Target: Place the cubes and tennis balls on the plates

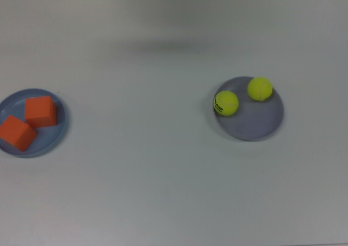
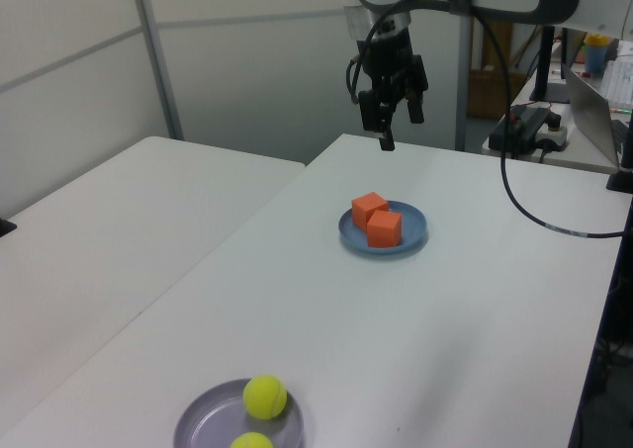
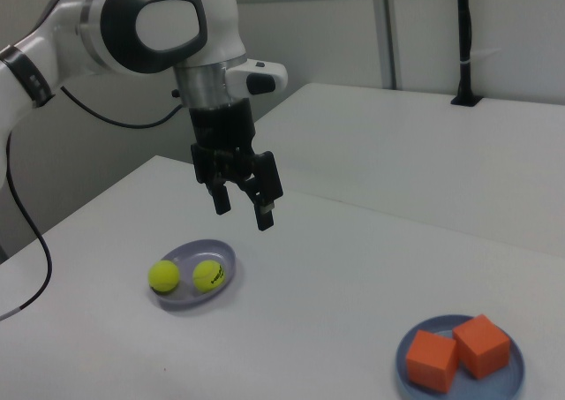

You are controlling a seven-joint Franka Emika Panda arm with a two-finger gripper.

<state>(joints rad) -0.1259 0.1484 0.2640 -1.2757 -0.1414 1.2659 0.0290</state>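
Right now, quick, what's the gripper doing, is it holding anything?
Gripper: open, holding nothing, raised above the table.

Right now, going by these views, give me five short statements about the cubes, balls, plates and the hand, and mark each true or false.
1. Both orange cubes sit on the blue plate. True.
2. One tennis ball lies on the bare table. False: both tennis balls rest on the lavender plate.
3. The hand holds a cube. False: it is open, empty and raised above the table.
4. The two plates touch. False: they sit far apart.
5. One ball carries black print. True.
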